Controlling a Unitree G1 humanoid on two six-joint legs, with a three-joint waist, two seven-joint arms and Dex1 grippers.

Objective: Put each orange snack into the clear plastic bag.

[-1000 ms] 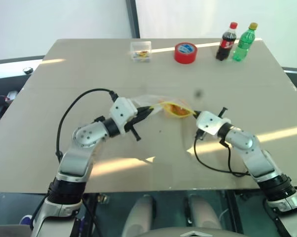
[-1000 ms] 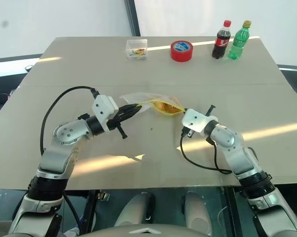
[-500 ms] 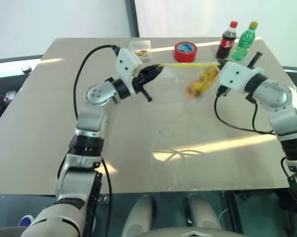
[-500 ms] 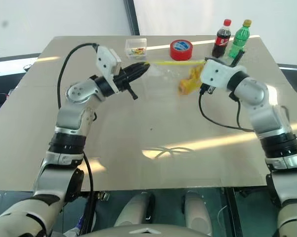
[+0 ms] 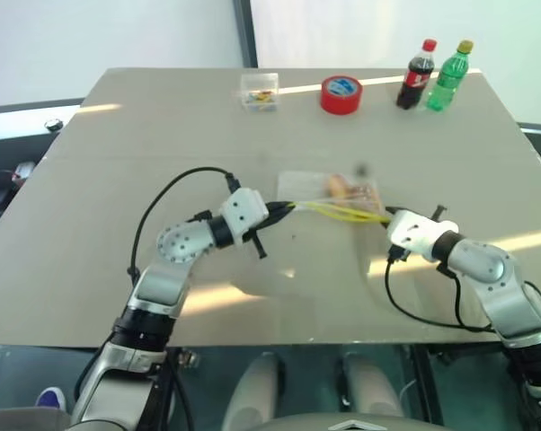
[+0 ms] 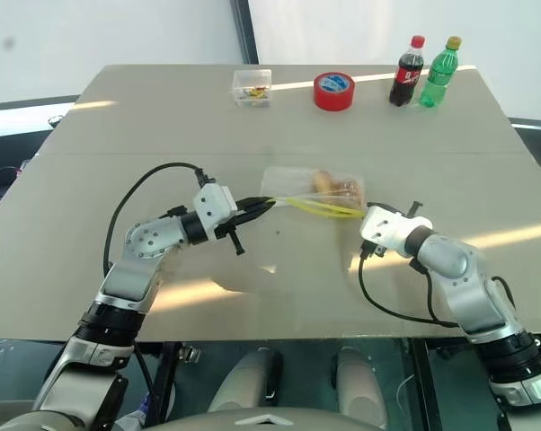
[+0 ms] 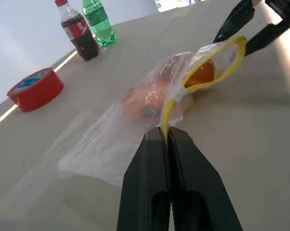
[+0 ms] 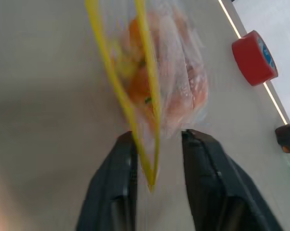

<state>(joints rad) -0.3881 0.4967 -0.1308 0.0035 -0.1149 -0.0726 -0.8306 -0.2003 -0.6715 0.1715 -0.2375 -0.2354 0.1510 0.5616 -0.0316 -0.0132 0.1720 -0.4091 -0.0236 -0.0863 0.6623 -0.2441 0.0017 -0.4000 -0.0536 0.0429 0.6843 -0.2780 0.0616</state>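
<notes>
The clear plastic bag (image 5: 317,187) lies flat on the table (image 5: 118,162), its yellow strip (image 5: 338,211) stretched between my two grippers. Two orange snacks (image 5: 338,186) (image 7: 203,74) show through the film inside it, lying side by side. My left gripper (image 5: 282,207) is shut on one end of the yellow strip (image 7: 166,117), low over the table. My right gripper (image 8: 152,163) stands open at the other end. There the strip's tip (image 8: 150,179) hangs loose between its fingers (image 8: 121,187).
At the table's far edge stand a small clear box (image 5: 258,92), a red tape roll (image 5: 341,94), a cola bottle (image 5: 415,74) and a green bottle (image 5: 448,76). Black cables loop from both wrists over the near table.
Half a second ago both grippers held the bag stretched high over the far table. Now it lies on the table nearer me, and my right gripper has opened off the strip.
</notes>
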